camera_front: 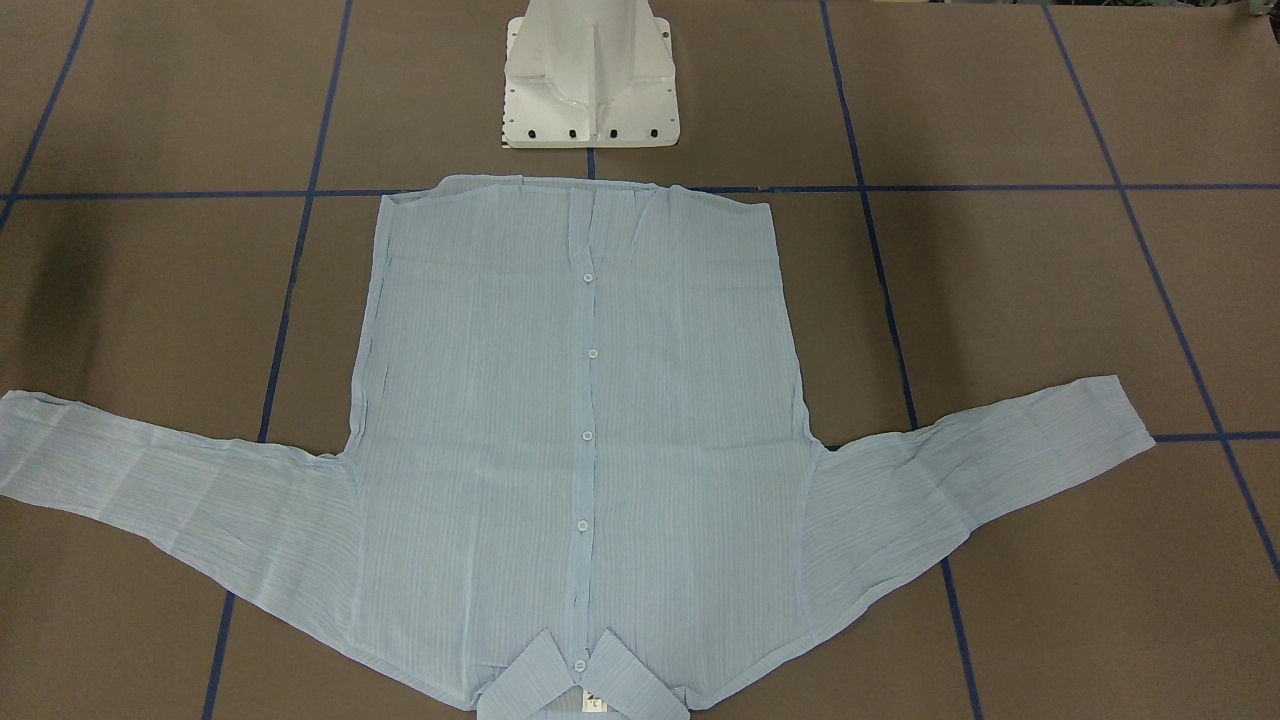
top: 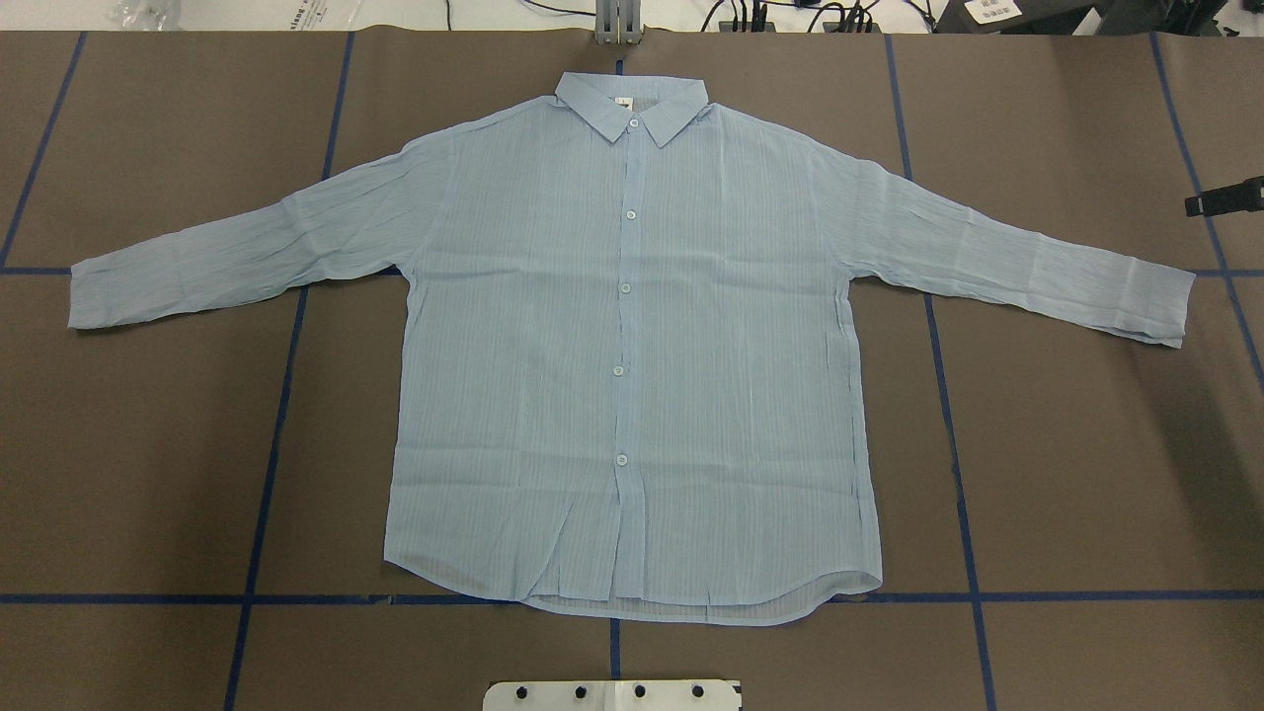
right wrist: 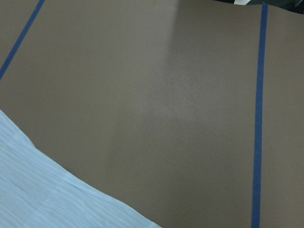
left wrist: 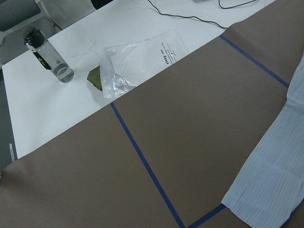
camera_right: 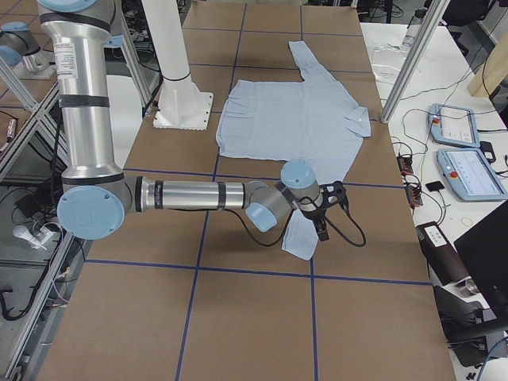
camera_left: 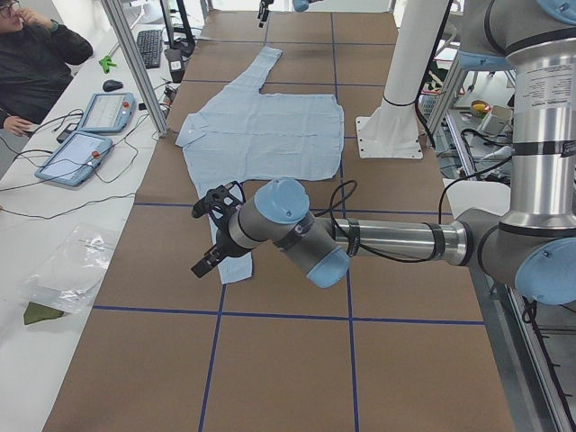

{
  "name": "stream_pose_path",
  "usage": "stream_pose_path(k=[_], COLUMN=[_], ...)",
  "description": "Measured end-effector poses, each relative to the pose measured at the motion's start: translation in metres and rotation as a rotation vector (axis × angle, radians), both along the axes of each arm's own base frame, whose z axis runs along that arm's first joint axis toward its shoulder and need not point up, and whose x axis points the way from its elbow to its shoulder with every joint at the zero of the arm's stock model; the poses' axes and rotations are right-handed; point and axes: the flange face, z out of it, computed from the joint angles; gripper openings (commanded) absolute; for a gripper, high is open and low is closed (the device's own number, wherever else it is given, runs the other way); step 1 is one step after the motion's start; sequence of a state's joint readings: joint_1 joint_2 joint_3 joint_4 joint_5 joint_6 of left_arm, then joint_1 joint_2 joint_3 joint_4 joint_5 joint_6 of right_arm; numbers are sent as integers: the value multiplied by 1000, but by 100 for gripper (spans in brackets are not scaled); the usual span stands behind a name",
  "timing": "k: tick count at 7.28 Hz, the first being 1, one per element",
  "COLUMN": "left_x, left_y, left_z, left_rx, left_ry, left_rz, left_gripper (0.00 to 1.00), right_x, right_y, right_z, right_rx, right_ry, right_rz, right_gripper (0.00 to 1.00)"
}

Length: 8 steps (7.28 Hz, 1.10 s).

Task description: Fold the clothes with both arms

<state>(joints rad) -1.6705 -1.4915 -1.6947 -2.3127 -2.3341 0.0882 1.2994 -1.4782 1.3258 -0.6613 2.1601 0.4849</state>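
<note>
The clothes are one light blue striped shirt [top: 632,346] lying flat, buttoned front up, with both sleeves spread out. Its collar [camera_front: 585,680] points away from the robot. In the exterior left view my left gripper [camera_left: 200,241] hovers over the left sleeve's cuff [left wrist: 270,175]; it is open. My right gripper [camera_right: 333,213] hangs above the right sleeve's cuff [right wrist: 38,190]. Only one black finger [top: 1224,197] of it shows at the overhead view's right edge, but it is open. Neither gripper touches the fabric.
The white pedestal base [camera_front: 590,90] stands just behind the shirt's hem. Blue tape lines [top: 281,395] cross the brown table cover. Beyond the collar side, a white bench holds tablets [camera_left: 90,126], a water bottle [left wrist: 50,57] and a plastic bag [left wrist: 137,57]. A person [camera_left: 36,54] sits there.
</note>
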Motion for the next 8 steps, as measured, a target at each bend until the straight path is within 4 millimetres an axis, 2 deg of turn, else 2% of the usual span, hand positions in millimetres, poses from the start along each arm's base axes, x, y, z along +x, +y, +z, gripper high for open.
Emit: stream_pose_path(k=[2,5,6,8], left_x=[0,1,1,1], left_y=[2,2,2,3], left_z=[1,2,2,3], left_rx=[-1,-2,-3,-5], left_ry=[1,2,2,2], left_rz=[2,4,4,4], left_gripper=[100,100,100,100], right_x=[-7,-20,-30,-42], right_y=[1,14,16,19], right_z=[30,54,60,69], right_rx=[-7,-40,-44,-50], right_ry=[1,22,40,68], right_rz=[-8,-32,-39,-46], right_gripper=[74,73,68,42])
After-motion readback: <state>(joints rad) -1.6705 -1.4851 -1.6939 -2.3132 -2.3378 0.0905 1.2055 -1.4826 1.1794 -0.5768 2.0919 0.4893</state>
